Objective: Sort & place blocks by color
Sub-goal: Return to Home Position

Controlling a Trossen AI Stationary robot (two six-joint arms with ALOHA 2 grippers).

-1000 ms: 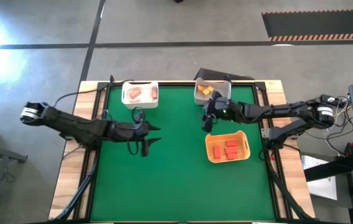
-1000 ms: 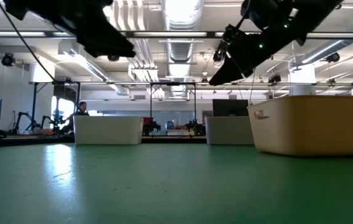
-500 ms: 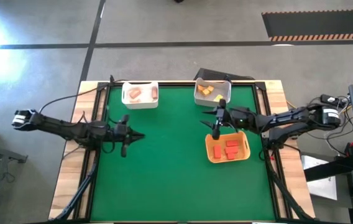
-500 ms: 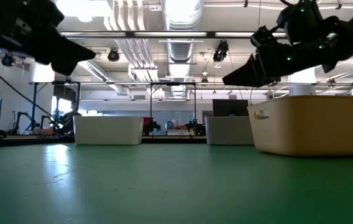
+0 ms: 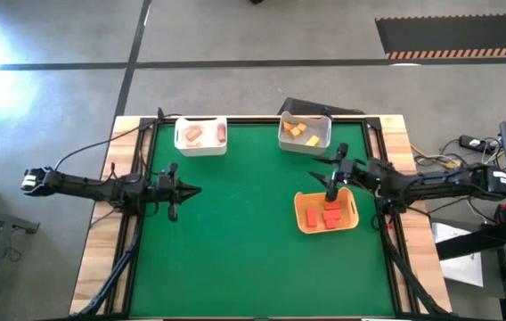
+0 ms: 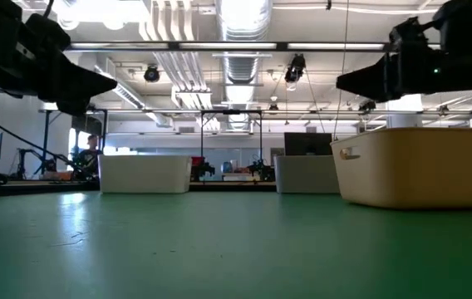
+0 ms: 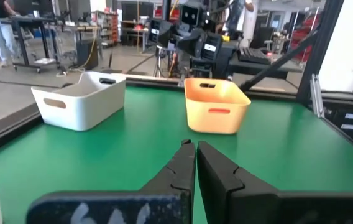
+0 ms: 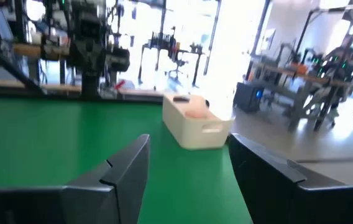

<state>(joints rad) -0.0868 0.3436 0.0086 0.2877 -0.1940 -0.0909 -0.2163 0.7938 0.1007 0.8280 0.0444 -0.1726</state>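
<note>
Red blocks (image 5: 326,214) lie in the orange tray (image 5: 301,217) at the right. Yellow blocks (image 5: 299,131) lie in the far right white bin (image 5: 326,138), and tan blocks (image 5: 201,134) in the far left white bin (image 5: 182,144). My left gripper (image 5: 192,189) hovers shut and level near the table's left edge, with nothing between its fingers (image 7: 192,149). My right gripper (image 5: 323,184) stands open and level above the tray's far corner, holding nothing; in its wrist view its fingers (image 8: 130,165) frame the far left bin (image 8: 195,127).
Bare green mat (image 5: 235,241) fills the middle and near half of the table. Both bins stand along the far edge. Wooden borders and cables run along the left and right sides. People and equipment show in the room beyond.
My left gripper has drawn back toward the table's left edge, sunk lower and shut on nothing. My right gripper has drawn back toward the right edge, from beside the yellow bin to above the tray's far corner, tipping up to level and staying open.
</note>
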